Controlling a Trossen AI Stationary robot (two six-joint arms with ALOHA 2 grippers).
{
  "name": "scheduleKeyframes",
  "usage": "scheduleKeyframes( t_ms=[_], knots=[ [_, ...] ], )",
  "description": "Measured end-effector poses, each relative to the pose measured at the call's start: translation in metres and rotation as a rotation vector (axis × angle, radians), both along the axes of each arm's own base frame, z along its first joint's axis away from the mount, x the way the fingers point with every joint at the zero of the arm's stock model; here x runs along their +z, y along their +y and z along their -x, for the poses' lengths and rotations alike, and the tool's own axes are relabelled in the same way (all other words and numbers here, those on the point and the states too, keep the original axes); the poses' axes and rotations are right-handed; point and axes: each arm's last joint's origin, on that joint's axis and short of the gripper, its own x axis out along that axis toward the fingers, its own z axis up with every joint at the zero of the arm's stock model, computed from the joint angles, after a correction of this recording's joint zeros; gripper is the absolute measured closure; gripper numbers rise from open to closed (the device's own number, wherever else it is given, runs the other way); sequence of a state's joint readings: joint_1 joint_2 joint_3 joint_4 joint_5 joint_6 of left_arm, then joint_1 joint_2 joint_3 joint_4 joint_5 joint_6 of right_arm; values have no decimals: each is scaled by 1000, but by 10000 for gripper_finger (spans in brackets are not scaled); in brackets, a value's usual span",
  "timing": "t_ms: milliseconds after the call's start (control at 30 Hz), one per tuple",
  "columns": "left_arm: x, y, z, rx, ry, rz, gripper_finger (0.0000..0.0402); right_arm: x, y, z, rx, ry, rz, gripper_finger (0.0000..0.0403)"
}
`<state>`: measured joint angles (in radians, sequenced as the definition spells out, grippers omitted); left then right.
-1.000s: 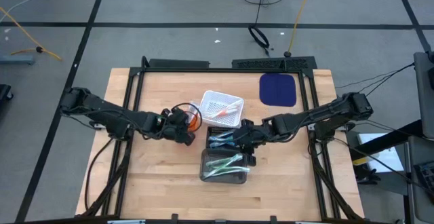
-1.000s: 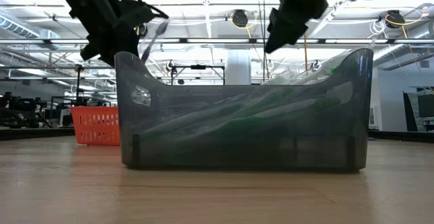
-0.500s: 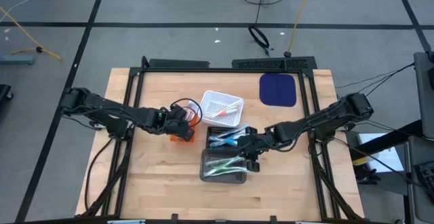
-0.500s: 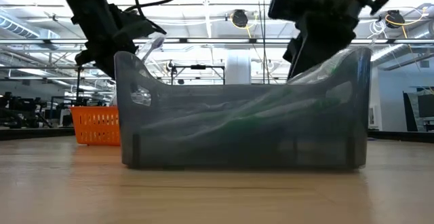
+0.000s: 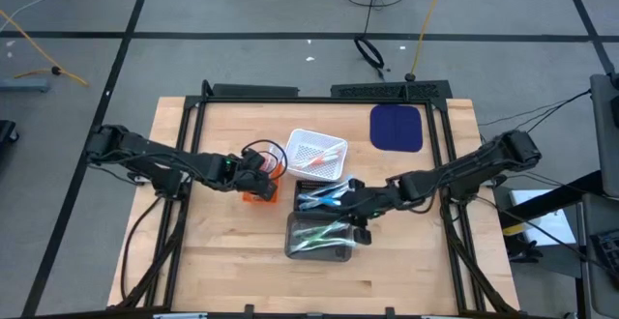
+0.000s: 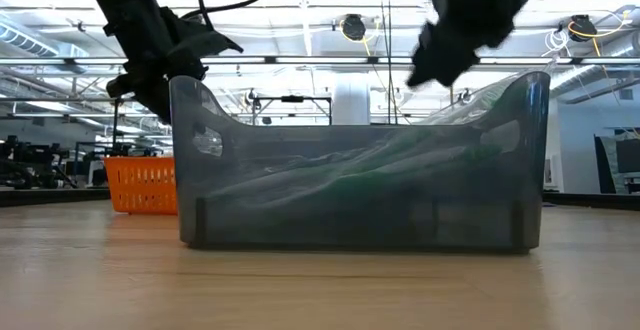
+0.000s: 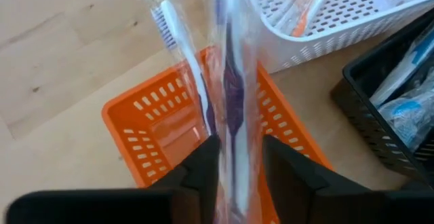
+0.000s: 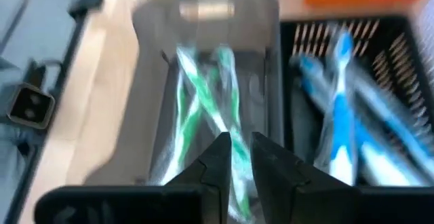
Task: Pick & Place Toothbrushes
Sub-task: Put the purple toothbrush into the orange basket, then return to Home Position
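Note:
My left gripper hangs over the orange basket, tilted down. A clear-wrapped purple toothbrush stands between its parted fingers, its brush end reaching past the basket's rim. My right gripper hovers over the right end of the grey bin. Its fingers are a narrow gap apart with nothing between them. Green toothbrushes lie crossed in that bin. Blue toothbrushes lie in the black basket. My left gripper has the handle end of the wrapped purple toothbrush between its two fingers, which come slanting down from above and lie along it. I cannot tell whether the fingers touch the wrapper. The toothbrush leans in the orange basket.
A white basket with orange-marked toothbrushes sits just beyond the orange and black ones. A dark blue mat lies at the far right. The four containers crowd the table's middle. Bare wood lies to the left, right and near side.
My right gripper has gone from over the black basket a little toward the near edge, over the grey bin's right end. In the low view, the wrapped toothbrush that stuck up beside my left gripper no longer shows above the bin's edge.

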<state>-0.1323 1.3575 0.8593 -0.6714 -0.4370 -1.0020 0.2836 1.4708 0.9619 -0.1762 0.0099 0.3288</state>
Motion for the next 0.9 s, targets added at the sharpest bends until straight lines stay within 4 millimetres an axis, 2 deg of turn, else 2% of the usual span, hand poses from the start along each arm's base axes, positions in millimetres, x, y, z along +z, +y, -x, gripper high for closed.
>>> scheduleKeyframes(
  t_ms=[200,367,633,900],
  knots=[
    [0,0,1,-4,16,-12,245,26,0,10,-15,-121,34,363],
    [0,1,2,-77,61,-75,228,40,4,22,-13,-184,70,371],
    [15,5,9,-67,20,-236,227,32,0,56,-88,-270,113,385],
    [46,1,28,-126,-89,-348,227,15,-16,104,-110,-508,66,390]
  ],
)
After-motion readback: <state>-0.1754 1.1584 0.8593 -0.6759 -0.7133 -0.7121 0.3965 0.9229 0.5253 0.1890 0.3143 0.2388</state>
